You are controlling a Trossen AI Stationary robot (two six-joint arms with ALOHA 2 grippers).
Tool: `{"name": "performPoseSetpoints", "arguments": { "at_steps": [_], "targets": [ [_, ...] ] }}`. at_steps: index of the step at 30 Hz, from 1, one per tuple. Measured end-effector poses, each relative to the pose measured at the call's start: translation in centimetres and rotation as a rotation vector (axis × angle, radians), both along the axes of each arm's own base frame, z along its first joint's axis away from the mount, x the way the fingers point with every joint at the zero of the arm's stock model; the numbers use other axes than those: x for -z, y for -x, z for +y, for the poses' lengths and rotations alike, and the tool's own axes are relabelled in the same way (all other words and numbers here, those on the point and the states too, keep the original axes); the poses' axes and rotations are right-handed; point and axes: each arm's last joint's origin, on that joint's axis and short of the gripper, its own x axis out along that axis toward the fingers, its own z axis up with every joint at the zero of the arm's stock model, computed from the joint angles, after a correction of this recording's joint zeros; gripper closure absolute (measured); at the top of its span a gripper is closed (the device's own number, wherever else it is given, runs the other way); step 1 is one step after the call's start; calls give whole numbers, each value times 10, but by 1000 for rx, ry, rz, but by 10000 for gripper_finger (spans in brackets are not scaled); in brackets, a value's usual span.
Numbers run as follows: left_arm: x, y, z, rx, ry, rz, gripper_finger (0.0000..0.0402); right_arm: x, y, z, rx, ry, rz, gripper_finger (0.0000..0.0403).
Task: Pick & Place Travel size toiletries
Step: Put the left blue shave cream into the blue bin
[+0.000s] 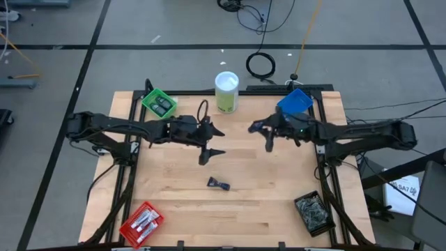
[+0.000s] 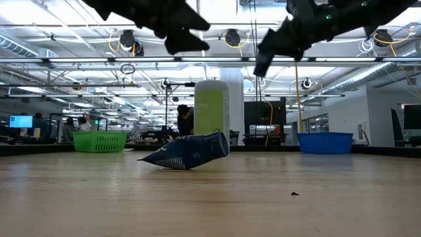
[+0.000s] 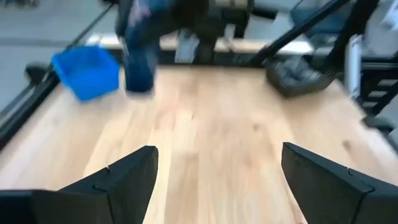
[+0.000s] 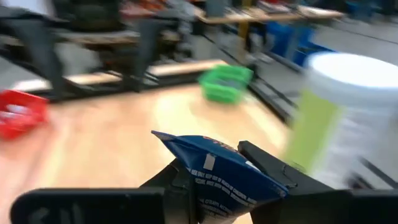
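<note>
The right gripper [image 1: 265, 137] pinched a blue-and-white tube [image 4: 221, 177] between its fingers. The left gripper [image 1: 217, 142] stood wide open, facing it. I think it should hold tight and go slowly to the blue bin [image 1: 296, 102] beside it.

Not much can actually be read here. White print is seen on the blue sachet [image 4: 225, 177] held in the right pincer [image 4: 233, 186] — a small pale label patch plus a few lines of tiny text — but none of it can be made out. A white sheet [image 1: 404, 189] off the table's right side carries some dark marks, too small to be read. Nothing legible is shown on the white-and-green canister [image 1: 226, 92] or the bins — no brand, no number, no sign.
</note>
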Motion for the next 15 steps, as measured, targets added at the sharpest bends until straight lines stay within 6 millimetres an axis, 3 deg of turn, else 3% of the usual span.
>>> {"name": "performPoseSetpoints", "arguments": {
  "at_steps": [10,15],
  "targets": [
    [17,1,-1,-93,50,141,66,2,35,-32,410,3,147,319],
    [24,-2,-4,-89,59,174,66,13,50,-54,584,-15,275,319]
  ]
}}
